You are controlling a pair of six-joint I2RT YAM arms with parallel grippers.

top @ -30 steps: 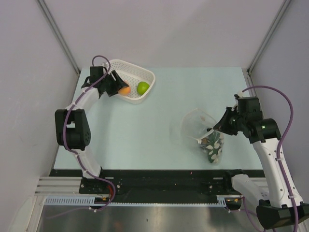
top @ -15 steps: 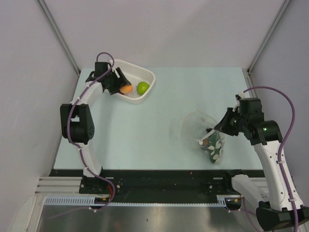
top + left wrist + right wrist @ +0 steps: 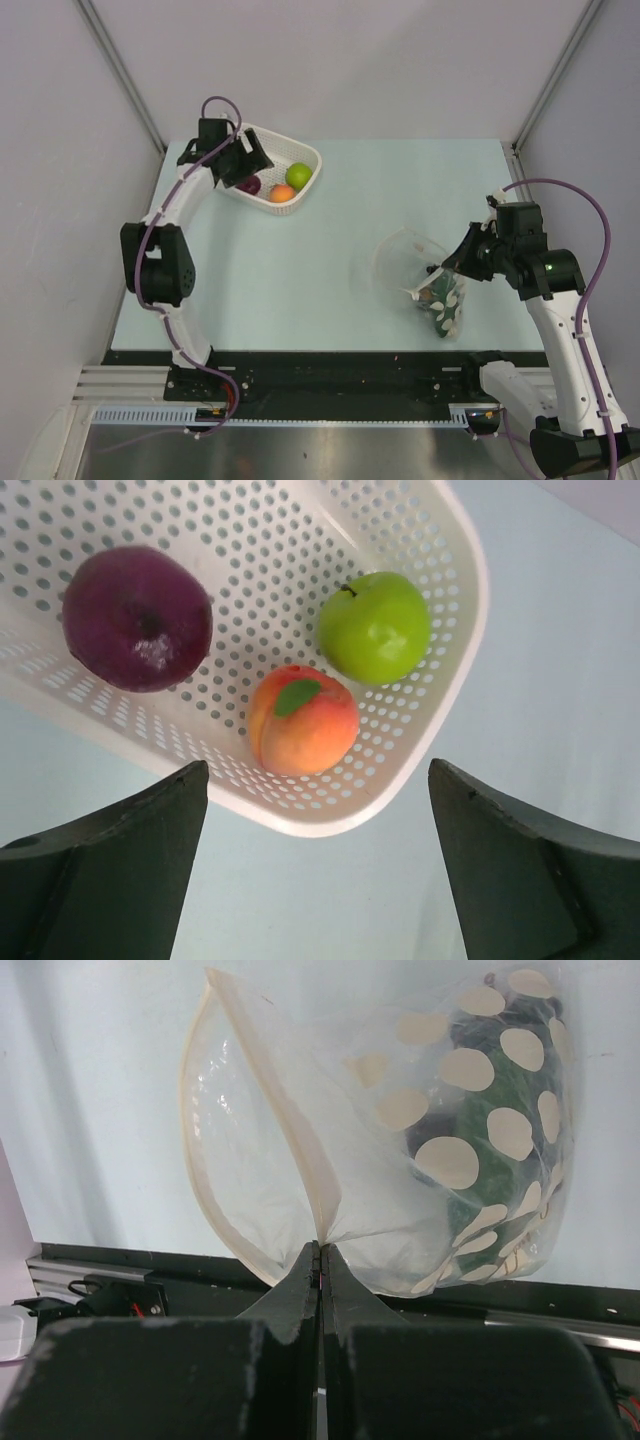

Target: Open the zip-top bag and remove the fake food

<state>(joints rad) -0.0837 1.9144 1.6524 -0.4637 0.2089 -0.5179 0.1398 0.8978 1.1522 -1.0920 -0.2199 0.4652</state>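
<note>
The zip-top bag [image 3: 420,275] lies on the table at the right, its mouth gaping open toward the left. My right gripper [image 3: 443,268] is shut on the bag's rim [image 3: 318,1222]. Dark green fake food [image 3: 490,1160] shows through the polka-dot panel. My left gripper [image 3: 245,165] hovers over the white basket, open, with nothing between its fingers [image 3: 120,860]. In the basket lie an orange-red fruit [image 3: 300,720], a lime-green ball [image 3: 375,627] and a purple piece [image 3: 137,617].
The white perforated basket [image 3: 305,160] stands at the far left of the table, its rim [image 3: 455,590] just under the left gripper. Grey walls close in on three sides. A black rail [image 3: 330,370] runs along the near edge.
The left gripper has opened and let the orange-red fruit drop into the basket, then drawn back a little. The right gripper and the bag have stayed put.
</note>
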